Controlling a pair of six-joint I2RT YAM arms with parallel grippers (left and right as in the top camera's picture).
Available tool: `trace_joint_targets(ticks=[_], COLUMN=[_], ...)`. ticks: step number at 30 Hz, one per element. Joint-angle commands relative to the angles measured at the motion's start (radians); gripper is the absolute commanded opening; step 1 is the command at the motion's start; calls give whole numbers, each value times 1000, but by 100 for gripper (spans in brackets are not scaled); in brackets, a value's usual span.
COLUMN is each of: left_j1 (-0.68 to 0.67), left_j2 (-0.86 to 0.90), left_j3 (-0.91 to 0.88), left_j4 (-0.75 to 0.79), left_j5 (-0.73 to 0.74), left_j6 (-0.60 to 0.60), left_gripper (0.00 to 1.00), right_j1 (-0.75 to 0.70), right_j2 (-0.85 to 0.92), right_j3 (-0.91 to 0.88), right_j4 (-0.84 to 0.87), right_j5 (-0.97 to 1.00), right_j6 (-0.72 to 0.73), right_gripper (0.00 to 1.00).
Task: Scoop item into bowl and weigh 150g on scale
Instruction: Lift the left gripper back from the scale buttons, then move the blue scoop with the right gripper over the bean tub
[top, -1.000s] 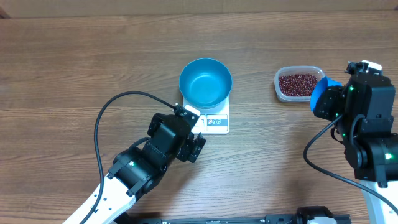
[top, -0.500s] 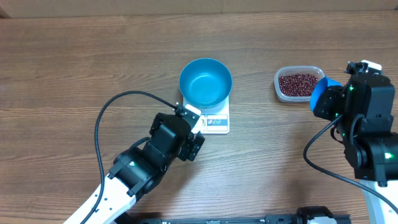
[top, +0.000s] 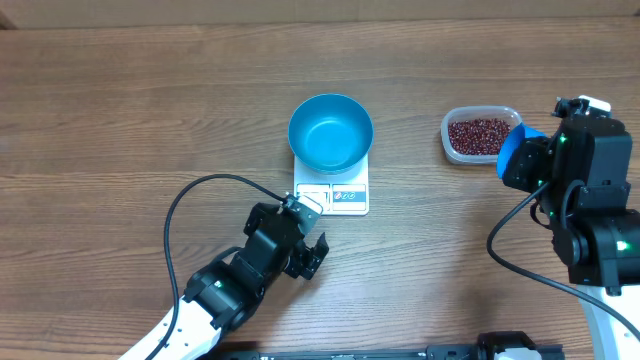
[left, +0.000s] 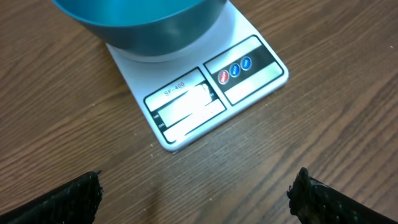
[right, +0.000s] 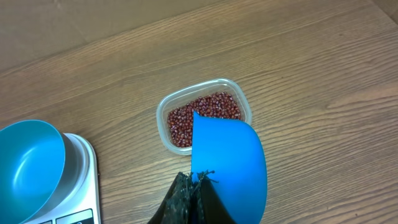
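Observation:
The empty blue bowl (top: 331, 131) stands on the white scale (top: 347, 197) at mid-table. In the left wrist view the bowl (left: 143, 25) fills the top edge, above the scale's (left: 255, 87) front strip. My left gripper (left: 199, 199) hovers open over bare wood just in front of the scale, nothing between its fingers (left: 68, 199). The dark red-brown beans (right: 205, 115) lie in a clear tub (right: 163, 118) at the right. My right gripper (right: 196, 180) is shut on the handle of a blue scoop (right: 230, 162), held at the tub's right edge.
A black cable (top: 185, 205) loops from the left arm over the table. The right arm's bulky wrist (top: 590, 200) sits near the right edge. Bare wood lies to the left of the scale and behind the bowl.
My left arm has lowered toward the table, still open. The right arm and scoop have not moved.

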Motion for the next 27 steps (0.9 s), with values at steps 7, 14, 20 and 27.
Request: trace_joint_targets(ticks=[7, 14, 20, 27], left_j1=[92, 124, 124, 124], left_j2=[-15, -15, -15, -15], left_j3=[-5, -5, -5, -5], left_j4=[24, 27, 27, 27], left_j5=[109, 155, 154, 154], left_j6=[58, 94, 94, 94], left_gripper=[100, 100, 100, 99], right_j1=[-1, -1, -1, -1], right_j2=[-2, -2, -2, -2], right_j3=[25, 25, 25, 25], right_j4=[10, 9, 9, 10], right_j5=[0, 0, 0, 0], right_j6=[-1, 0, 0, 0], right_gripper=[4, 4, 4, 4])
